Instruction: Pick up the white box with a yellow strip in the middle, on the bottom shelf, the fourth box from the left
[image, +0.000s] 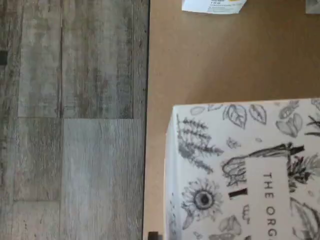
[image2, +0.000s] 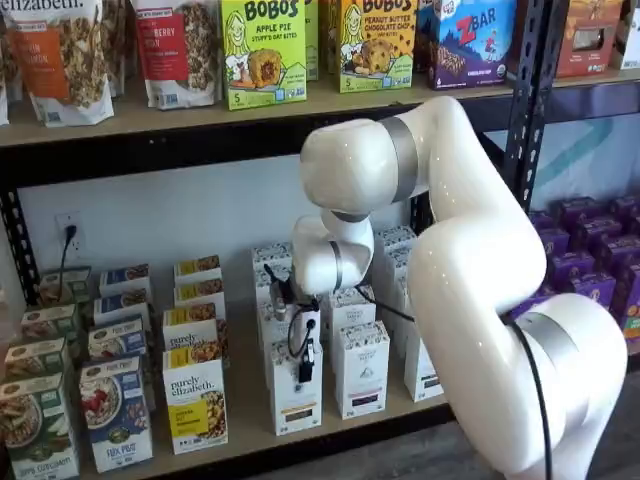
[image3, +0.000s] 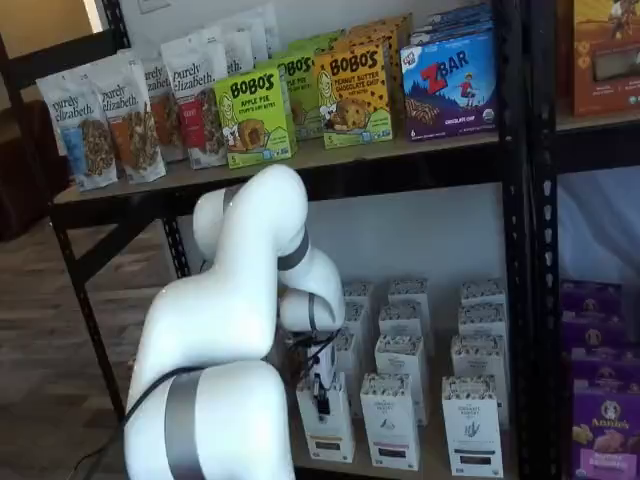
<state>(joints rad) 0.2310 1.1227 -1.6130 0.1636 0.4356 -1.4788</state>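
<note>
The white box with a yellow strip (image2: 194, 404) stands upright in the front row of the bottom shelf, with matching boxes behind it. In a shelf view my gripper (image2: 306, 376) hangs fingers-down right at it, in front of a white botanical box (image2: 297, 395), the target. The black fingers show as one dark shape with no plain gap and hold nothing. In a shelf view the gripper (image3: 321, 400) also hangs before a white box, which is the target. The wrist view shows the botanical box top (image: 240, 170).
White botanical boxes (image2: 361, 366) fill the shelf to the right, a blue cereal box (image2: 116, 412) stands left of the target. The brown shelf board (image: 200, 65) ends at an edge with grey wood floor (image: 75, 125) beyond. A black upright (image2: 527, 100) stands further right.
</note>
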